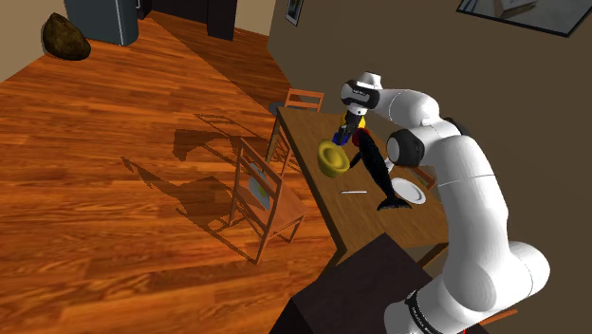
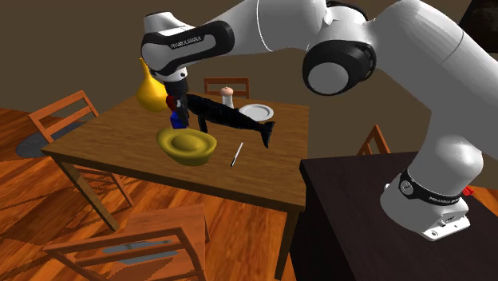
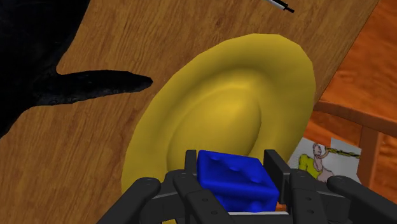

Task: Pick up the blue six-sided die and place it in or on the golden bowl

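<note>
Blue die (image 3: 236, 180) above wooden table (image 3: 95, 146), floorboards (image 1: 142, 142)

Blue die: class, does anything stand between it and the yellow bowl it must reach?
Nothing visible does. The claw clasps the blue die over the yellow bowl, whose bare middle lies straight beyond it. The black figure lies beside the bowl, not over it.

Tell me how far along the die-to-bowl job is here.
Done: the blue six-sided die is lifted, clasped in the black end effector. In hand: it hangs over the golden-yellow bowl on the wooden table. Left: lower and release it into the bowl.
</note>
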{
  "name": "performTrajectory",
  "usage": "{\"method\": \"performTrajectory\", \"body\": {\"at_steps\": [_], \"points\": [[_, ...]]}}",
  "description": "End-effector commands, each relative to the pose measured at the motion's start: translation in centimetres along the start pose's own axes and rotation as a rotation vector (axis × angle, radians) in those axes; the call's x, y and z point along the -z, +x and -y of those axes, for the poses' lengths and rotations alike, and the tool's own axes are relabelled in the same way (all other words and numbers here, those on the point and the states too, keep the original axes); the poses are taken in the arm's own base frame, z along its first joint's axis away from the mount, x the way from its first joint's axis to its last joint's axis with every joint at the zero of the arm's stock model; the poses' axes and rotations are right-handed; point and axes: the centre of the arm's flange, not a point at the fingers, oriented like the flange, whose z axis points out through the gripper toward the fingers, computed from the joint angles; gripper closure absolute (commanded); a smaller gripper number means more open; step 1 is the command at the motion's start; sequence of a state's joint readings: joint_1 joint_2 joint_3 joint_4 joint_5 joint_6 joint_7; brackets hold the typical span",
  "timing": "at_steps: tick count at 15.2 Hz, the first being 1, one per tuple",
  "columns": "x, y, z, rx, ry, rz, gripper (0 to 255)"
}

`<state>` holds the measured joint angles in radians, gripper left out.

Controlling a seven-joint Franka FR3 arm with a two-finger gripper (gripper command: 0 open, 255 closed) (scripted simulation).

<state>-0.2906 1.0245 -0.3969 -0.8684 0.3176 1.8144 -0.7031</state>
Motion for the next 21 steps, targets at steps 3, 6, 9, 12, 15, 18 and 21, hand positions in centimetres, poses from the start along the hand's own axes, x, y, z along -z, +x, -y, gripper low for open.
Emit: {"method": "performTrajectory", "body": {"at_steps": [3,6,9,12,15,18,21], "points": [[-1.9,0.3,-0.1,0.001,0.001,0.0,255],[-3.5,0.4,-0.1,0.001,0.001,0.0,255],[-5.1,0.5,-0.1,0.001,0.001,0.0,255],[-6.4,0.5,-0.1,0.001,0.001,0.0,255],[-6.4,0.5,-0.1,0.001,0.001,0.0,255],[-6.4,0.5,-0.1,0.001,0.001,0.0,255],[-6.4,0.5,-0.1,0.001,0.001,0.0,0]]}}
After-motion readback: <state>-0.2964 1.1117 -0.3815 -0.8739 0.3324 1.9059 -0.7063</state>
